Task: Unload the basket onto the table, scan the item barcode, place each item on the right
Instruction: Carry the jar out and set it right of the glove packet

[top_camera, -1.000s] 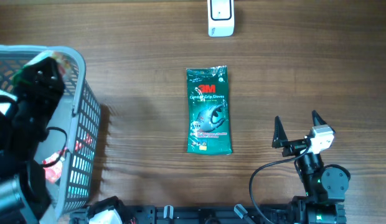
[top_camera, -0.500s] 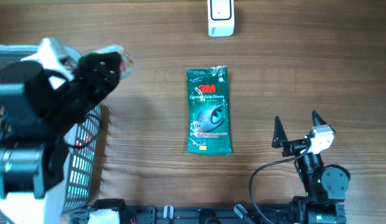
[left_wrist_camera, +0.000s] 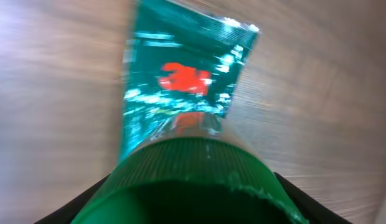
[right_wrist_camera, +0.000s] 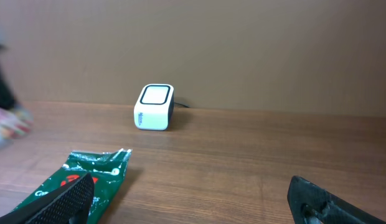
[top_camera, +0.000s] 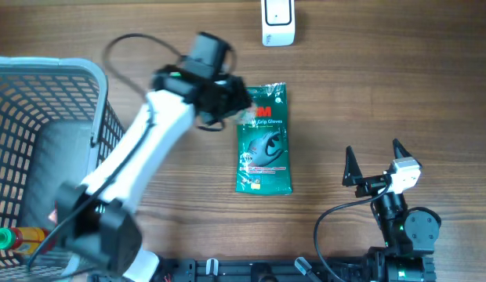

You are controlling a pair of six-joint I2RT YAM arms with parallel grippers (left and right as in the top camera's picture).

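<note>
My left gripper hovers over the top left corner of a green glove pack that lies flat mid-table. It is shut on a green-capped item; the ribbed green cap fills the bottom of the left wrist view between the black jaws, with the glove pack blurred beyond it. From overhead the held item is mostly hidden under the gripper. A white barcode scanner stands at the far edge, also visible in the right wrist view as the scanner. My right gripper rests open near the front right, nothing between its fingers.
A grey mesh basket stands at the left, with a red and green item in its front corner. The glove pack's top end shows beside the right gripper's left finger. Bare wood lies between the pack and the scanner.
The left arm came down from above the basket and swung right with the green-capped item, ending over the top of the glove pack. The right arm stayed still.
</note>
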